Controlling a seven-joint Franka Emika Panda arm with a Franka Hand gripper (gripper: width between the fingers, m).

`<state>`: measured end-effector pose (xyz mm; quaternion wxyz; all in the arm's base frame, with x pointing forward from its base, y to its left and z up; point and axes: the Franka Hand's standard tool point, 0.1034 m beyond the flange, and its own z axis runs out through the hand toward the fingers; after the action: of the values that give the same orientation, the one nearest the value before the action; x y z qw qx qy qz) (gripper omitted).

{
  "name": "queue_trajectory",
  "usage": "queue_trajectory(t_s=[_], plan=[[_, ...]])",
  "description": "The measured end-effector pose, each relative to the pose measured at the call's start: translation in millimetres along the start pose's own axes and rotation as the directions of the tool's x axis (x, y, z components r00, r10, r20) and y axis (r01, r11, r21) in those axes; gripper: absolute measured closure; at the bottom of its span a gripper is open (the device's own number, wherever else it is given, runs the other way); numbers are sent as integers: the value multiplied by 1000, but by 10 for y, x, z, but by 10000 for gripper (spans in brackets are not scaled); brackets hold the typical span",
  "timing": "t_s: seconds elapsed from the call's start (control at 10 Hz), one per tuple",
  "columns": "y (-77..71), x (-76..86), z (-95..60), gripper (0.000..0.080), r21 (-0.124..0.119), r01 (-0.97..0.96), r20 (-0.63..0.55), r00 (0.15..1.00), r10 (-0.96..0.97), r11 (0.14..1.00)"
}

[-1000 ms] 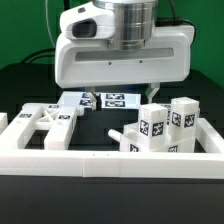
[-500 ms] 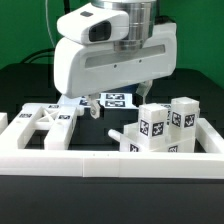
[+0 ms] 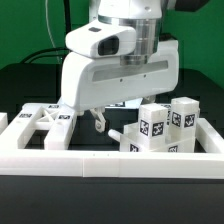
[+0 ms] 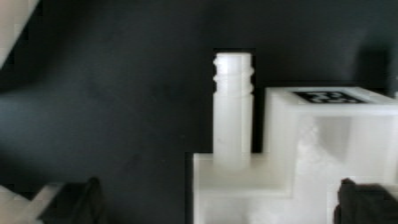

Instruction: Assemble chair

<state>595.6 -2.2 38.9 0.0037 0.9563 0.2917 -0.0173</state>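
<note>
Black table (image 3: 95, 142) and a green backdrop fill the scene, and a low white rail (image 3: 110, 160) runs across the front. Behind the rail we see the chair (image 3: 160, 126) in loose white pieces. An open flat frame (image 3: 38, 120) lies at the exterior view's left. A tight cluster of upright blocks (image 3: 165, 122) with black-and-white tags stands at the exterior view's right. A thin peg (image 3: 119, 131) juts out just beside the cluster.

The arm (image 3: 130, 25) comes down from above the middle of the table. Its broad white wrist housing is tilted, not square to the camera, and sits low over the pieces. The gripper (image 3: 80, 117) points downward over the table between the frame and the blocks. Its fingers (image 3: 98, 122) are spread wide and hold nothing. One finger hangs over bare table. The other hangs over a white piece, apart from the peg.

From the wrist view we look down on a ribbed peg (image 4: 233, 100) jutting sideways out of a white piece. A tagged block (image 4: 331, 110) sits just beside it. The dark fingertips (image 4: 365, 198) show at the two edges of that picture, well apart, and neither touches the peg.
</note>
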Motion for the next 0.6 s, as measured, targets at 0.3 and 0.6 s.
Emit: queue_trajectory(t_s=[0.3,0.6], plan=[[27,-23,103,151,-10,-2,1,1000,2,1000],[78,-104,205,151,-8,-14,13,1000,14,1000]])
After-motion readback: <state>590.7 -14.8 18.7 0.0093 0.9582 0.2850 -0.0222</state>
